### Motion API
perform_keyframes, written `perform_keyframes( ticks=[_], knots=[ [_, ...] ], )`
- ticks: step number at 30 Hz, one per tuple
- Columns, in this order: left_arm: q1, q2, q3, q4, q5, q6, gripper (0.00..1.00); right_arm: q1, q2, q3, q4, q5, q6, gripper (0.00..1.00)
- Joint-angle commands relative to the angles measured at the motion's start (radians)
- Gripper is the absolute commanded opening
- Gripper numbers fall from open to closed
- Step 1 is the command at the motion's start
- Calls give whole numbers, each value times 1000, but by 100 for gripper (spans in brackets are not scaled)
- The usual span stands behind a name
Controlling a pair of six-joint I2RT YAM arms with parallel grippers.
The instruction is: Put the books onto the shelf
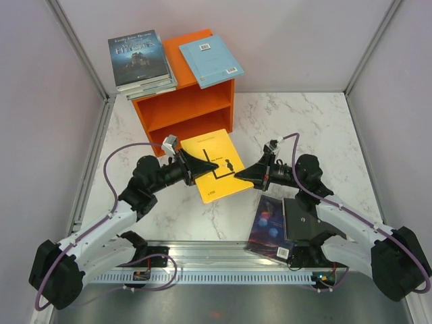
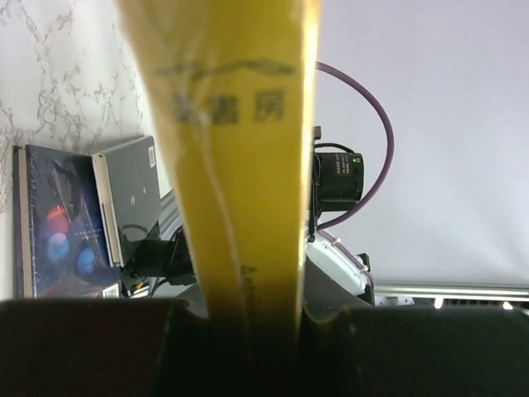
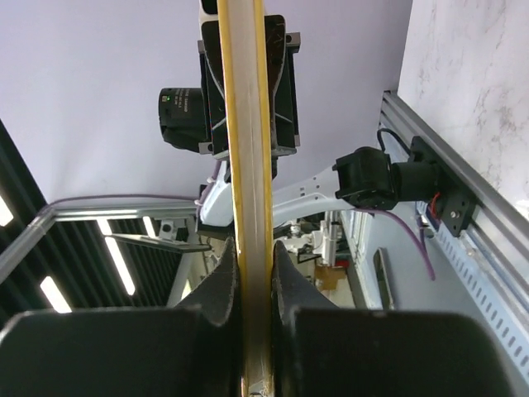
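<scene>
White links [image 1: 101,226], black joints [image 1: 145,181], purple cables [image 1: 128,146], black left claw [image 1: 198,169], right claw [image 1: 241,176]

Yellow book [image 1: 216,152], orange shelf [image 1: 185,108], light blue book [image 1: 211,61] — table [image 1: 304,128] white marble, grey-veined.

The yellow book [image 2: 240,157] carries grey characters ending in "書房". The title on the dark book [image 1: 138,57], far left, is too blurred to read.
</scene>
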Motion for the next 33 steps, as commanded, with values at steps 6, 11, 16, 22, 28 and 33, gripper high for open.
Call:
perform_keyframes(
  ticks=[6,11,16,22,28,33],
  knots=[
    [13,39,114,-96,-3,175,29,-50,4,420,-675,-35,-506,0],
    [36,-54,217,-365,-39,322,67,-296,67,606,-853,-121,-626,0],
    [70,-145,228,-578,-59,410,100,-325,151,841,-933,-144,-660,0],
    [75,-241,158,-627,-63,410,100,-354,283,1105,-935,-190,-622,0],
    [78,-248,162,-661,-58,438,100,-371,474,1392,-932,-198,-566,0],
    [82,-203,211,-698,-56,490,99,-360,674,1683,-932,-149,-546,0]
  ],
)
